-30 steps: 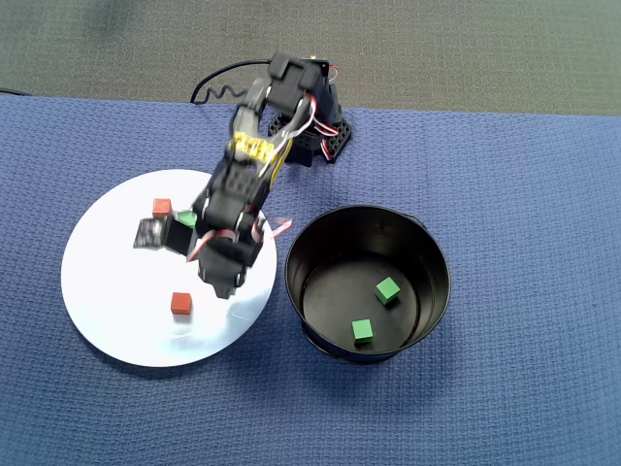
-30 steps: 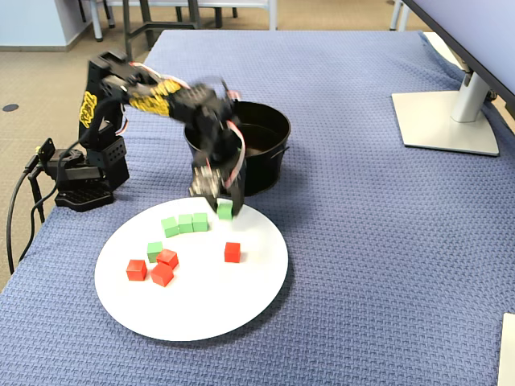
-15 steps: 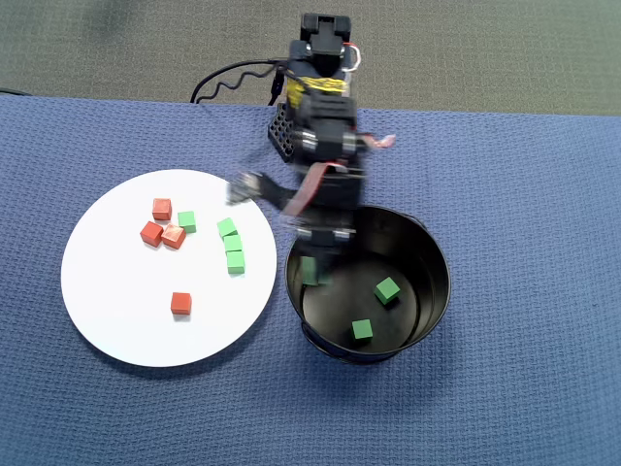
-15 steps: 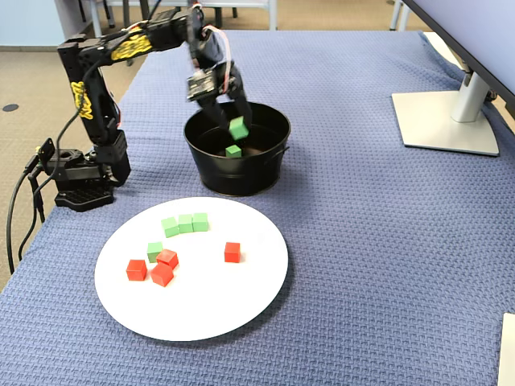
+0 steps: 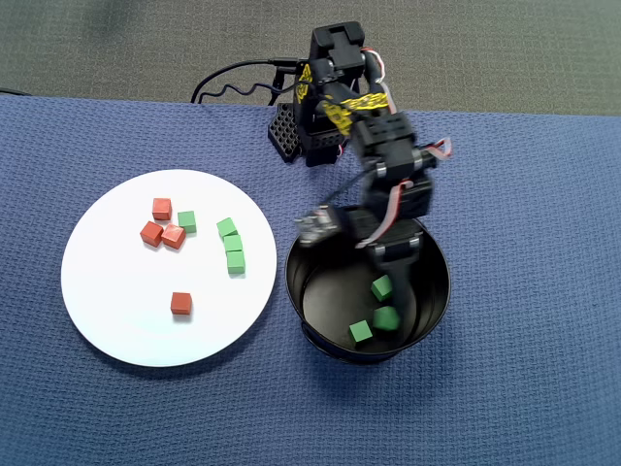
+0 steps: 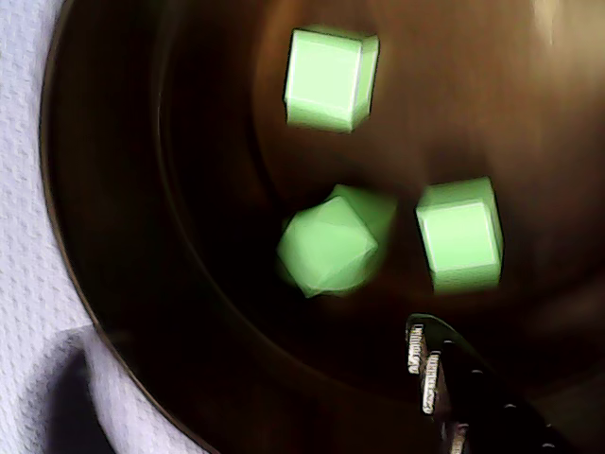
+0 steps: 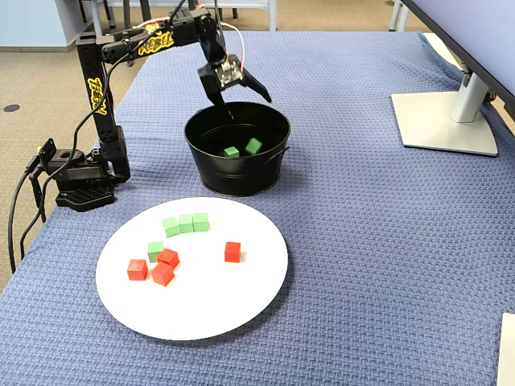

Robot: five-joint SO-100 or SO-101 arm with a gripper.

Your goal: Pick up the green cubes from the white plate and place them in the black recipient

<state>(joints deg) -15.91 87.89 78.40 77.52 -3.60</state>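
Observation:
The black recipient (image 5: 435, 254) (image 7: 237, 177) stands right of the white plate (image 5: 116, 291) (image 7: 209, 297). My gripper (image 5: 357, 254) (image 7: 245, 106) hangs open over the recipient's mouth with nothing between its fingers. Three green cubes lie inside: one (image 5: 382, 287), another (image 5: 386, 318) and a third (image 5: 360, 332). In the wrist view the middle cube (image 6: 329, 248) is blurred and tilted on a corner, and only one finger (image 6: 430, 374) shows. Several green cubes stay on the plate, a row of three (image 5: 233, 244) (image 7: 186, 223) and a single one (image 5: 186, 221) (image 7: 154, 250).
Several red-orange cubes (image 5: 161, 231) (image 7: 161, 265) share the plate, one alone (image 5: 180, 303) (image 7: 232, 252). The arm's base (image 5: 310, 136) (image 7: 80, 181) sits behind the recipient at the blue cloth's edge, with a cable. A monitor stand (image 7: 447, 121) is far right in the fixed view.
My gripper carried a green cube from the plate to above the recipient, then opened. The cube dropped in; three cubes are inside now, up from two.

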